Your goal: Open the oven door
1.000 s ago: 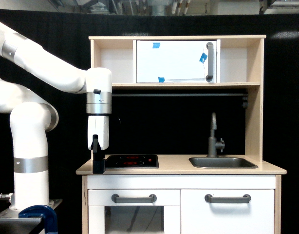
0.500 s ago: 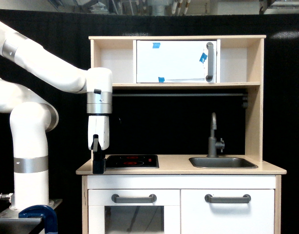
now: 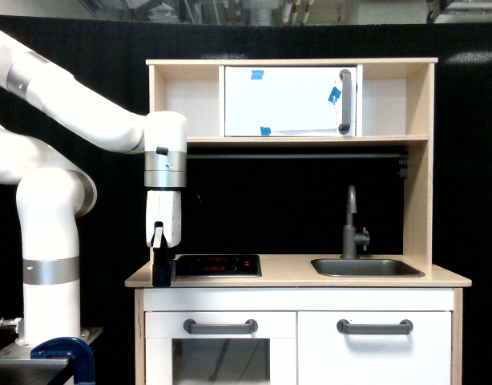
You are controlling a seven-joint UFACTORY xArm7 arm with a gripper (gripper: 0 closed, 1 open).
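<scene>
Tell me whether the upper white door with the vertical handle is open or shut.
Shut. The upper door sits flat and flush in its cabinet frame, vertical handle untouched; the gripper hangs far below by the countertop.

The upper cabinet door [image 3: 290, 101] is a wide white rectangular panel set in the upper shelf unit, filling the middle compartment. It sits shut, flat and flush with the frame. A vertical grey bar handle [image 3: 344, 102] runs along its edge at the exterior view's right. Small blue tape pieces mark it: one near the top, one at the bottom edge, one beside the handle.
</scene>
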